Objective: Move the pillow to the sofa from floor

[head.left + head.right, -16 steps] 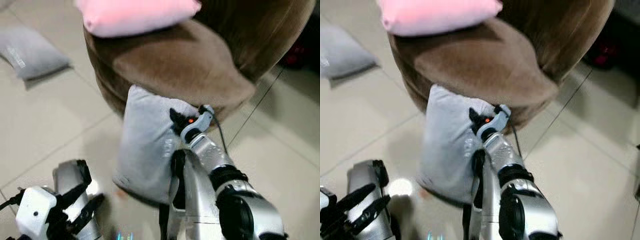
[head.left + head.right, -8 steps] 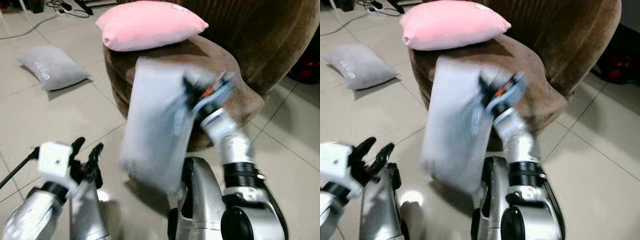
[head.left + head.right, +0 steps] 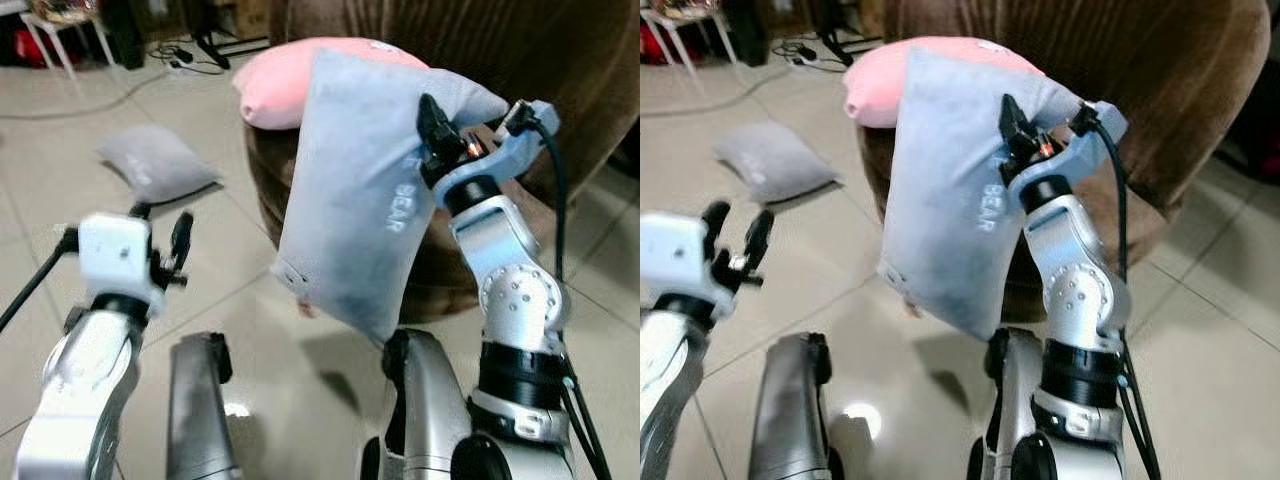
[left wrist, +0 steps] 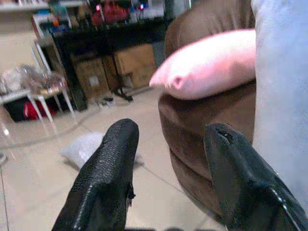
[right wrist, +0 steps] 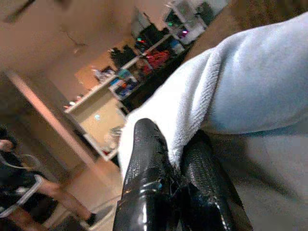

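A pale blue-grey pillow (image 3: pixel 360 210) hangs in the air in front of the brown sofa (image 3: pixel 560 50), with my right gripper (image 3: pixel 432 118) shut on its top corner. In the right wrist view the black fingers (image 5: pixel 154 173) pinch the pillow's fabric (image 5: pixel 250 91). A pink pillow (image 3: pixel 275 85) lies on the sofa seat just behind the hanging one. My left gripper (image 3: pixel 165 245) is raised at the left, open and holding nothing; its fingers (image 4: pixel 108 173) point toward the sofa (image 4: pixel 202 115) and pink pillow (image 4: pixel 211 62).
Another grey pillow (image 3: pixel 155 165) lies on the tiled floor (image 3: pixel 60 210) to the left. Cables (image 3: pixel 180 60) and a white stool (image 3: pixel 60 30) stand at the back left. Shelves and boxes (image 4: pixel 125 62) line the far wall.
My right gripper has lifted the grey pillow higher, up to the level of the sofa seat. The left arm has risen too. The camera has tilted up.
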You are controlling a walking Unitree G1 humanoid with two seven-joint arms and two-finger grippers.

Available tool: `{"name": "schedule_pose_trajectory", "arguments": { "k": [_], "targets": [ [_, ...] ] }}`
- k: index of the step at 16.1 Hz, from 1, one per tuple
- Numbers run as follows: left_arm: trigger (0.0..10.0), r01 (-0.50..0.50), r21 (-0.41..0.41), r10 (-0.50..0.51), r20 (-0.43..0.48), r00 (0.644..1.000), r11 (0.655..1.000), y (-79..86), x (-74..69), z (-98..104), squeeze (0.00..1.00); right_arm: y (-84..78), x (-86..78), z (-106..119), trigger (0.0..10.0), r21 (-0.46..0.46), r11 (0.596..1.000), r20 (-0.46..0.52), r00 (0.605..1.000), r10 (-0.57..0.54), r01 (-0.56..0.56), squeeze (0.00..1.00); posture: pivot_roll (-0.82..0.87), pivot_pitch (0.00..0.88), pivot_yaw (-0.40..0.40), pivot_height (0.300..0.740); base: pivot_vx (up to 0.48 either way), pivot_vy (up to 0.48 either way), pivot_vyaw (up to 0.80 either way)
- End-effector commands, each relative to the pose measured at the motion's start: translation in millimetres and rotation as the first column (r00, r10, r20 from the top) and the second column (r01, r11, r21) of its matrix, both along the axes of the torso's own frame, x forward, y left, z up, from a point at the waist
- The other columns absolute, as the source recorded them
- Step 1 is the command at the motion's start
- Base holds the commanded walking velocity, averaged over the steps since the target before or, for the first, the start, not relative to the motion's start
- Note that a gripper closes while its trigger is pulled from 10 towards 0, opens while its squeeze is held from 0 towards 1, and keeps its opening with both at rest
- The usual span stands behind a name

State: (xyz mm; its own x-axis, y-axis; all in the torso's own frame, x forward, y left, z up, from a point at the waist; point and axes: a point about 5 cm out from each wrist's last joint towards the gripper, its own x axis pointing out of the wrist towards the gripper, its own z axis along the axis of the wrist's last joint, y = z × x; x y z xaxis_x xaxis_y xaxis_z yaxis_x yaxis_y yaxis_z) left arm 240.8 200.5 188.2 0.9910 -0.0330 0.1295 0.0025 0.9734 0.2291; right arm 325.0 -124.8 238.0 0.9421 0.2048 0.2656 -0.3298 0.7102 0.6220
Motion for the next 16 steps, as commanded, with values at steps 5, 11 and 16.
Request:
{"name": "schedule_pose_trajectory", "arguments": {
  "k": [5,11,16],
  "targets": [
    [10.0,-0.045,0.049,0.047,-0.035,0.998,0.998,-1.2,3.3,-7.4,0.00,-2.6,0.0,0.5,10.0,-0.069,0.995,-0.020,0.997,-0.070,0.069,0.00,0.05,0.000,-0.067,0.481,0.000,0.000,0.00],
    [10.0,-0.013,0.065,0.011,0.041,0.999,0.998,-12.4,13.2,4.4,0.00,-16.4,7.2,56.5,10.0,-0.030,0.990,0.136,0.982,-0.132,0.138,0.00,0.02,0.000,-0.047,0.536,0.000,0.000,0.00],
    [10.0,-0.002,0.087,-0.001,0.040,0.999,0.996,-15.7,16.2,2.9,0.00,-15.7,10.1,67.0,10.0,-0.005,0.987,0.156,0.975,-0.157,0.160,0.00,0.02,0.000,-0.053,0.571,0.000,0.000,0.00]
  ]
}}
